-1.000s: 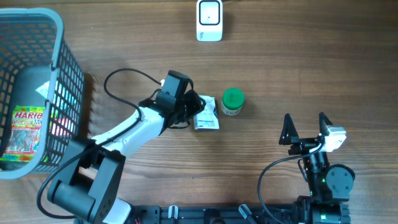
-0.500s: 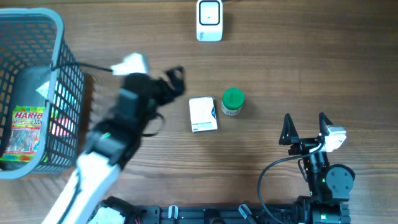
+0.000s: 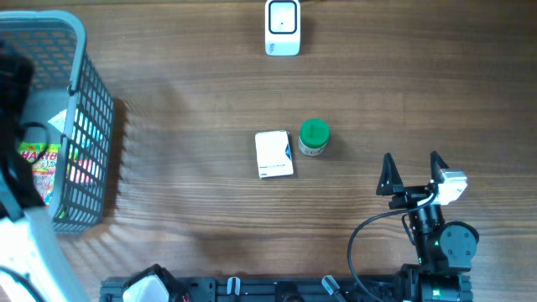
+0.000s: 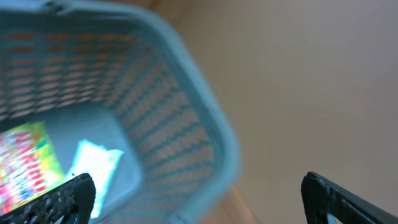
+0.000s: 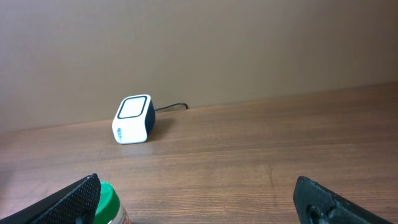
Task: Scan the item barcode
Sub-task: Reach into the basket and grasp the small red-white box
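Note:
The white scanner [image 3: 283, 28] stands at the far edge of the table and shows in the right wrist view as scanner [image 5: 132, 119]. A small white box [image 3: 274, 154] lies flat mid-table, beside a green-lidded jar [image 3: 314, 137]; nothing holds either. My left gripper [image 4: 199, 199] is open and empty, hovering over the blue basket [image 4: 186, 124], where a Haribo bag [image 4: 28, 165] and a pale packet [image 4: 96, 165] lie. In the overhead view that arm is a blur at the far left. My right gripper [image 3: 411, 172] stands open and empty at the near right, the jar [image 5: 106, 202] by its left finger.
The blue basket [image 3: 80, 126] fills the left edge of the table, with a colourful bag [image 3: 38, 159] inside. The left arm's white link [image 3: 25, 243] crosses the near left corner. A cable runs from the right arm's base [image 3: 361, 243].
My left gripper has opened and let go of the white box, which now lies beside the jar. The left arm has swung fast to the left, over the basket. The right arm has not moved.

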